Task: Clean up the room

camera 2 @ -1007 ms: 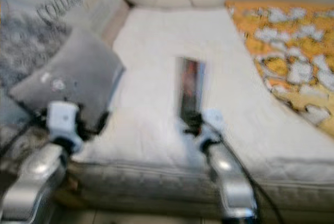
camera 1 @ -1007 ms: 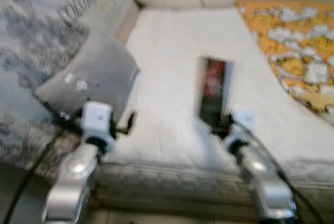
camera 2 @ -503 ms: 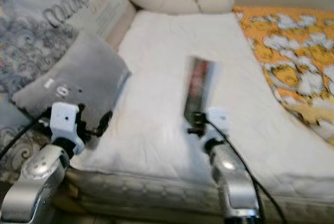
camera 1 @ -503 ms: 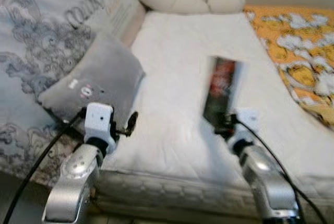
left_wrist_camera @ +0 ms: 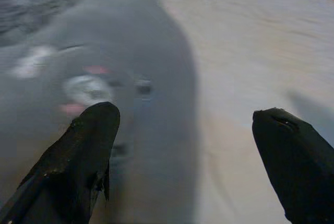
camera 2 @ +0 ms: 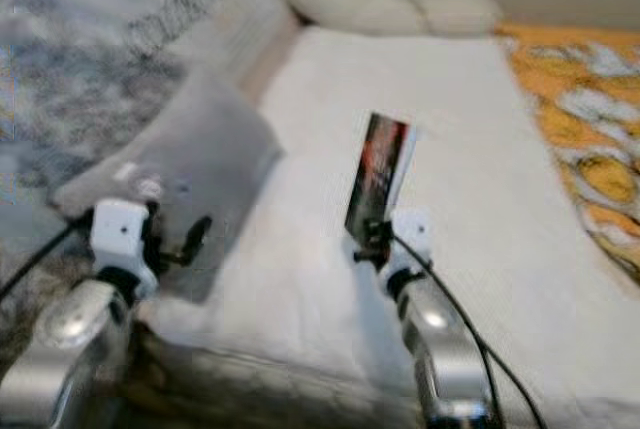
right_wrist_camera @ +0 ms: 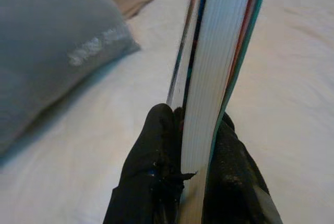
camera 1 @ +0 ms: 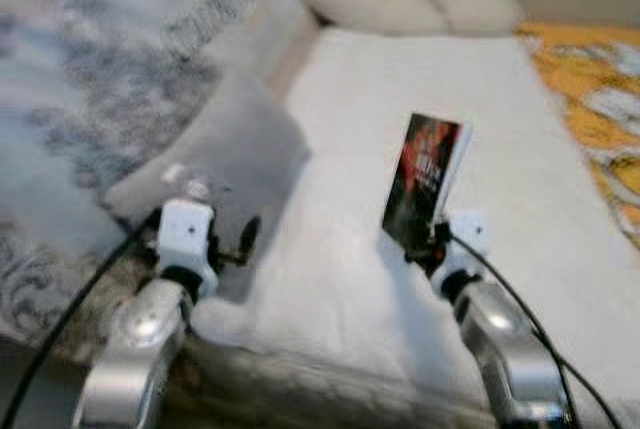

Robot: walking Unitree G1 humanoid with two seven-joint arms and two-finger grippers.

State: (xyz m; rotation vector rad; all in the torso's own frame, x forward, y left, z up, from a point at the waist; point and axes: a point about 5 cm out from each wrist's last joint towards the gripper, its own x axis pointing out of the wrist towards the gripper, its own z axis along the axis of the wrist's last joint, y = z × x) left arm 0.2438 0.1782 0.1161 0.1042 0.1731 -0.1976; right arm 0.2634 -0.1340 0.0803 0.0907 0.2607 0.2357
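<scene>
Standing before a bed (camera 1: pixel 330 279) with a white cover, a silver-armed robot holds a book (camera 1: pixel 424 181) upright in its right gripper (camera 1: pixel 428 246). Its two black fingers (right_wrist_camera: pixel 151 177) pinch the lower edge, pages facing the wrist camera, the dark red cover lifted clear of the cover. The left gripper (camera 1: pixel 240 244) hovers with fingers spread wide and empty, just in front of a grey pillow (camera 1: pixel 215 154) with a small face on it. A patterned grey blanket (camera 1: pixel 90 119) lies to the robot's left, an orange one (camera 1: pixel 600 79) to its right. The grip looks risky: with only one edge clamped, the tall book could swing or slip out and drop onto the bed if the arm moves quickly.
</scene>
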